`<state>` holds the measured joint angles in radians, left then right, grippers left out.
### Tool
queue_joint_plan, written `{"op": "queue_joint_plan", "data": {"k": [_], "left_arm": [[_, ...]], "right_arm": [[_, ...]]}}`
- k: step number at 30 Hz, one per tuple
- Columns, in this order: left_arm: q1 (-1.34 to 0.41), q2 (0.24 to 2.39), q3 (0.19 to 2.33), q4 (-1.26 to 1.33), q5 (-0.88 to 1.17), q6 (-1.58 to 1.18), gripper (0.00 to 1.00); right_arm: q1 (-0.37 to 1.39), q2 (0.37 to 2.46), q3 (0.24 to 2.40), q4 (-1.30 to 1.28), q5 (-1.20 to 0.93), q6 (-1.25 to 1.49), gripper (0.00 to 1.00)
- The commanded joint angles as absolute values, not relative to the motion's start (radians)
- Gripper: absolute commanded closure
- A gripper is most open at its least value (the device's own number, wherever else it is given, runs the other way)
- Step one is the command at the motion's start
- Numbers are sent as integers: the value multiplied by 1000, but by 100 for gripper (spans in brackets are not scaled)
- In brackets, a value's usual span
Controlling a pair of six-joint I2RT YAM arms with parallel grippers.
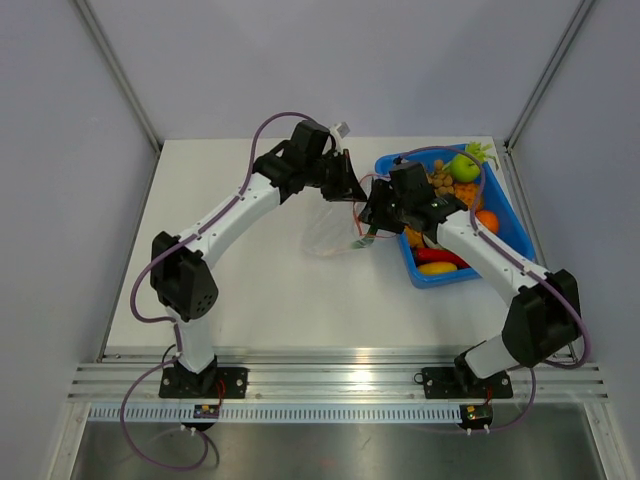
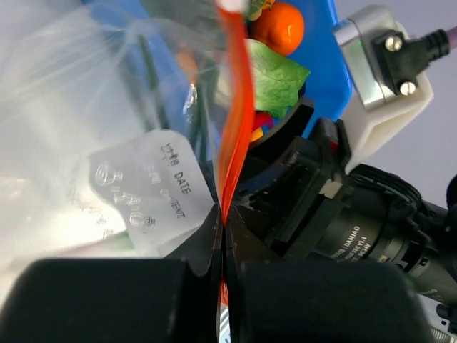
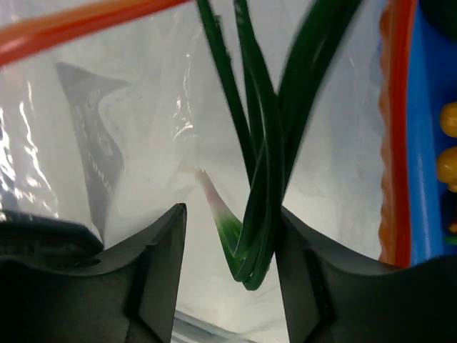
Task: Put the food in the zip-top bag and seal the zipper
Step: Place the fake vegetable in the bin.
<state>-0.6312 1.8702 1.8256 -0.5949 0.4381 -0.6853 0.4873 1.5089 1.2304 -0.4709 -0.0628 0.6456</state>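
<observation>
My left gripper [image 2: 223, 230] is shut on the orange-red zipper [image 2: 234, 128] of the clear zip-top bag [image 2: 86, 128], holding its mouth up. From above, the left gripper [image 1: 345, 185] sits over the bag [image 1: 335, 232]. My right gripper [image 3: 230, 214] stands open inside the bag's mouth. Green onions [image 3: 260, 171] hang between its fingers and lean on the right finger [image 3: 307, 271], with a gap on the left side. The zipper [image 3: 86, 25] runs across the top of that view. More food lies in the blue bin [image 1: 512, 225]: a green apple [image 1: 464, 167], brown balls [image 1: 440, 182] and an orange [image 1: 487, 220].
The blue bin [image 3: 428, 128] stands right beside the bag's mouth, on the table's right side. Red [image 1: 440, 256] and yellow [image 1: 437, 268] pieces lie at its near end. The right gripper [image 1: 372, 218] and its wrist [image 2: 343, 214] sit close to my left fingers.
</observation>
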Motion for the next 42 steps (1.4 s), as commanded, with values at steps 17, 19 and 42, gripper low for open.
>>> {"op": "queue_joint_plan", "data": {"k": [17,19,42], "left_arm": [[-621,1795,1799,-557,453,-660,100],[-621,1786,1798,-560,451,-657,100],[-623,1782,1775,-535,482,-669,100]], "right_arm": [[381,1166,1144,-601,90,595,31],[339,1164,1100,-562,36,624,31],[362,1218,1173,-446,-71,615,48]]}}
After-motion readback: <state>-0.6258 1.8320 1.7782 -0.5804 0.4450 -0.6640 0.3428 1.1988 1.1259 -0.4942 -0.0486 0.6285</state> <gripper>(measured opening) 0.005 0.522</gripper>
